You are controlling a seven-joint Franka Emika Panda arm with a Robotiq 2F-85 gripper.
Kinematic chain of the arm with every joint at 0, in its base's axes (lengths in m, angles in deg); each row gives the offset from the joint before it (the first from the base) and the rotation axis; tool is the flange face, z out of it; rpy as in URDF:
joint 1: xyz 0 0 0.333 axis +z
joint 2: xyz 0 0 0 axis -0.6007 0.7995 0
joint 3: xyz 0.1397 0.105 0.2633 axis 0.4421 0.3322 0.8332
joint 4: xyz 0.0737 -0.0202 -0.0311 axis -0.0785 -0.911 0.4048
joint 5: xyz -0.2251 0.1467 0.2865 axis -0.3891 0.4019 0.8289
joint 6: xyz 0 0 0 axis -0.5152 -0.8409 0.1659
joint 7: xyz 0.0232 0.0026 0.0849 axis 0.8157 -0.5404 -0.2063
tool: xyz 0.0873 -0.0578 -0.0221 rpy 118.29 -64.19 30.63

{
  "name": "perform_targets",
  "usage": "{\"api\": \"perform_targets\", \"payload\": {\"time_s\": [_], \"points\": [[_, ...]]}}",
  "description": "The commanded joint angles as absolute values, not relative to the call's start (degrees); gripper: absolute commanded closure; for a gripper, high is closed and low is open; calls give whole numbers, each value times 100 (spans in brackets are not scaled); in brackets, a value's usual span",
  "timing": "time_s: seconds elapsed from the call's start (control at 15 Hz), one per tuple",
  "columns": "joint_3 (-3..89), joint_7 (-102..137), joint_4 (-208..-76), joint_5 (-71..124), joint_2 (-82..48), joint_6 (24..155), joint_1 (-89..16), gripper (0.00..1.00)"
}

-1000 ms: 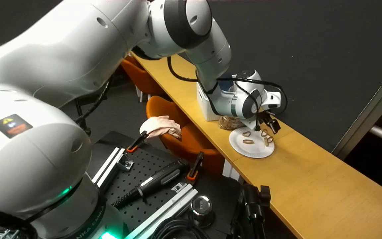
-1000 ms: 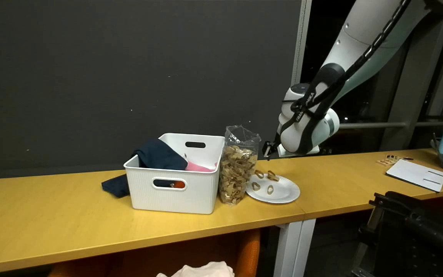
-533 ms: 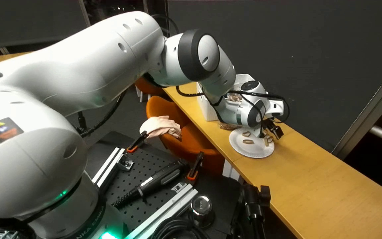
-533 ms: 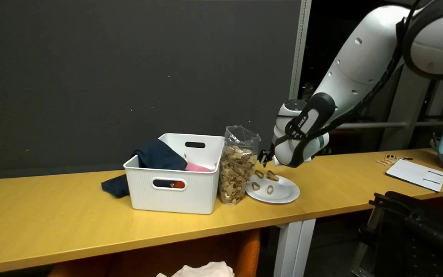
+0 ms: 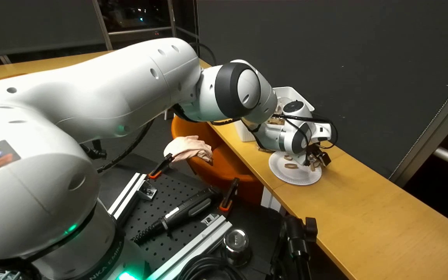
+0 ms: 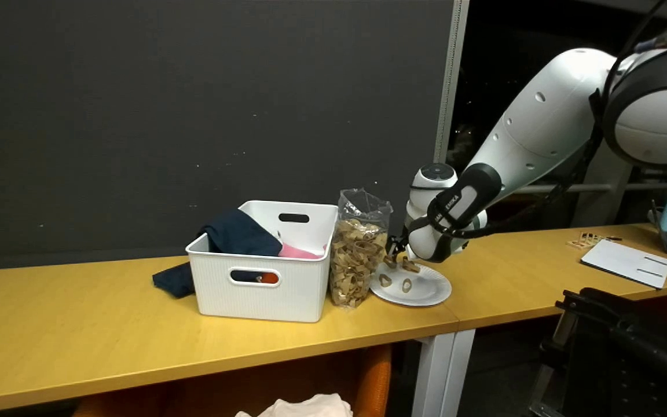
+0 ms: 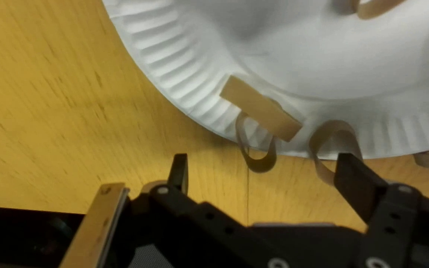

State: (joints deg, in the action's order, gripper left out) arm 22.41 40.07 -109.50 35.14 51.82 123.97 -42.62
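Observation:
My gripper [image 7: 263, 159] stands open above the rim of a white paper plate [image 7: 162, 44], its fingers wide apart. Between them in the wrist view is a tan loop [image 7: 261, 164] that pokes past the rim, with a flat tan strip [image 7: 261, 108] lying against it. A second loop [image 7: 330, 128] is partly covered by the right finger [image 7: 359, 186]; I cannot tell whether they touch. In an exterior view the gripper [image 5: 316, 160] hides part of the plate [image 5: 296, 178] and some loops. The plate [image 6: 426, 295] also carries a loop [image 6: 407, 285] nearer the front.
Beside the plate rises a clear bag [image 6: 359, 260] filled with tan loops. Left of it stands a white bin [image 6: 264, 298] with a navy cloth [image 6: 241, 234] over its edge. A dark wall [image 5: 364, 77] runs behind the table. An orange chair [image 5: 224, 167] abuts the front.
The arm has come down, bringing the gripper from above the plate to close over its far rim. Its fingers stayed apart. Plate, loops and bag have not moved.

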Motion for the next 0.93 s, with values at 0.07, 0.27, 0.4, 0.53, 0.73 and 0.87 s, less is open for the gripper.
{"api": "perform_targets", "payload": {"time_s": [0.07,0.27,0.4,0.53,0.73,0.87], "points": [[2284,4020,-10808,3510,5170,12329,-4267,0],[2312,4030,-10836,3515,5167,12332,-4243,0],[2332,4029,-10861,3512,5167,12336,-4227,0],[2353,4029,-10884,3510,5167,12341,-4209,0],[2458,4174,-10905,3279,5167,12349,-4274,0],[2499,4185,-10931,3217,5169,12352,-4290,0]]}}
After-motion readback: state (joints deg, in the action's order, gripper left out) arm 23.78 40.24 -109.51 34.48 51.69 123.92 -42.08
